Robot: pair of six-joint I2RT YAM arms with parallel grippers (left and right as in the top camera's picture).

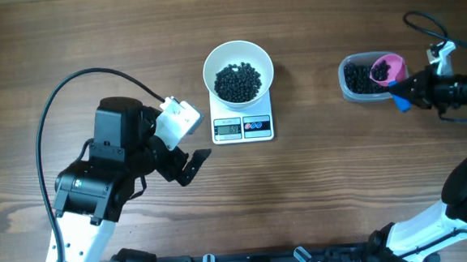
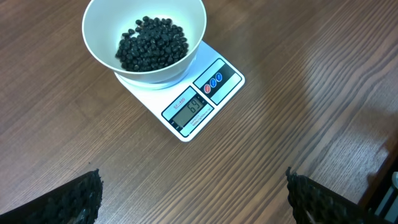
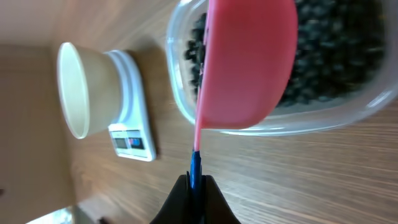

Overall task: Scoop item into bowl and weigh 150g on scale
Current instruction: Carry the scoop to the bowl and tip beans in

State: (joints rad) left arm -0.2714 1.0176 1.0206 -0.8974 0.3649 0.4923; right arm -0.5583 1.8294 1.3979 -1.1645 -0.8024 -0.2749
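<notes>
fingers (image 2: pixel 78 199) of the left gripper (image 2: pixel 194 205) stand wide apart left of the scale (image 1: pixel 242 128), empty, likely parked clear. on the scale the white bowl (image 1: pixel 213 59) holds black beans (image 1: pixel 238 81), so weight registers. right of the scale, the right gripper (image 3: pixel 196 180) clamps the pink scoop (image 3: pixel 249 62) over the clear tub (image 1: pixel 344 83), probably loading more.

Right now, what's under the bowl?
The scale: its display and buttons show in front of the bowl. The platform under it is covered; beans hide the bowl's floor.
</notes>
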